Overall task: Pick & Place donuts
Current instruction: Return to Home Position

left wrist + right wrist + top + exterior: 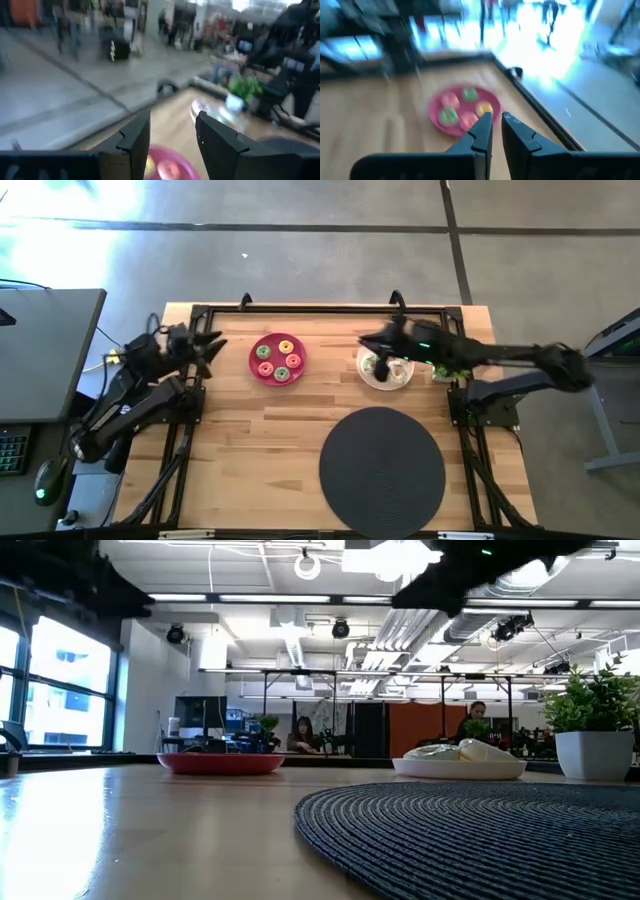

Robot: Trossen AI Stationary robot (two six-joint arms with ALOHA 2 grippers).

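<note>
Several tiny donuts (280, 361) in green, yellow and pink lie on a pink plate (258, 371) at the table's far middle; the right wrist view also shows these donuts (465, 110). Larger frosted donuts (392, 370) lie on a white plate (376, 383) to its right, and they show as pale donuts (470, 750) in the low view. My right gripper (366, 343) hovers over the white plate's left far rim. Its fingers (496, 119) are a narrow gap apart with nothing between them. My left gripper (212, 346) waits open left of the pink plate, seen open (172, 125) in its wrist view.
A big black woven disc (382, 467) covers the near right of the table. A small potted plant (447, 370) stands just right of the white plate. Bare wood lies between the plates and on the near left. People sit in the room beyond the table.
</note>
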